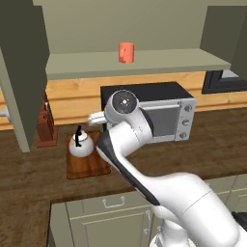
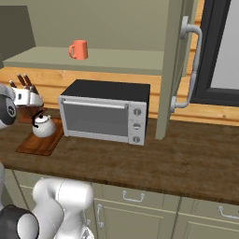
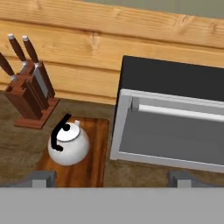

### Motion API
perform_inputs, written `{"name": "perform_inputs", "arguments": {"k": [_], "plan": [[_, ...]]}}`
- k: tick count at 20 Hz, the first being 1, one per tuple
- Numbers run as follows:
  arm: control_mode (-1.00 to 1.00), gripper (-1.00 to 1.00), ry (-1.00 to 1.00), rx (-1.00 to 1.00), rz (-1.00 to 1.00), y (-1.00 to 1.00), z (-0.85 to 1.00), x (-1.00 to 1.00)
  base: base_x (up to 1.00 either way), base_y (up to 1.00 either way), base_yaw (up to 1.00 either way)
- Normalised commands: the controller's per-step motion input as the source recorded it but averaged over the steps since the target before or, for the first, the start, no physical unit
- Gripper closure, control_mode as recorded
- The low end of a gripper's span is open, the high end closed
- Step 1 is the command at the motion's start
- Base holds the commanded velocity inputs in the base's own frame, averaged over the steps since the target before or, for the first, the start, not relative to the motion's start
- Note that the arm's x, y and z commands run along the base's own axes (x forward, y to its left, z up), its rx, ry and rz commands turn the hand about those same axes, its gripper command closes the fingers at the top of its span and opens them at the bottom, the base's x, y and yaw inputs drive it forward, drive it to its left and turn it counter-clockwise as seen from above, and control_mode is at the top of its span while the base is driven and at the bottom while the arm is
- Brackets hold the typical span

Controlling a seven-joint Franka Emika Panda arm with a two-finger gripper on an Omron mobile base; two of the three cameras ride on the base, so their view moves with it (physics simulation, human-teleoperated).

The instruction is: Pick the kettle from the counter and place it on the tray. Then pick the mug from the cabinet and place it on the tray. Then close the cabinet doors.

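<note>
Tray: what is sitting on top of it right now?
The kettle stands upright on the tray, black handle up. Nothing else rests on it. The wood directly under the kettle is covered. The mug is on the cabinet shelf.

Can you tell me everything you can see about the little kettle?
The kettle is small, squat and round, silvery-white and shiny like metal, with a thin black arched handle over its top and a small lid. It stands upright on the reddish-brown wooden tray, toward the tray's back. Only the tray touches it. The knife block stands behind it to the left, the toaster oven to its right. Nothing is gripping it.
</note>
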Motion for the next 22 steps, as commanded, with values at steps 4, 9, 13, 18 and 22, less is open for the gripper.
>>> {"name": "perform_inputs", "arguments": {"k": [4, 9, 13, 18, 22], "plan": [[-1.00, -1.00, 0.00, 0.00, -0.04, -0.39, 0.96, -0.03, 0.00, 0.00, 0.00], [-1.00, -1.00, 0.01, 0.00, -0.17, -0.35, 0.81, 0.03, 0.00, 0.00, 0.00], [-1.00, -1.00, 0.01, 0.00, -0.30, -0.27, 0.67, 0.14, 0.00, 0.00, 0.00], [-1.00, -1.00, 0.02, 0.00, -0.20, -0.22, 0.45, 0.23, 0.00, 0.00, 0.00], [-1.00, -1.00, 0.06, 0.00, -0.23, -0.31, 0.32, 0.43, 0.00, 0.00, 0.00]]}}
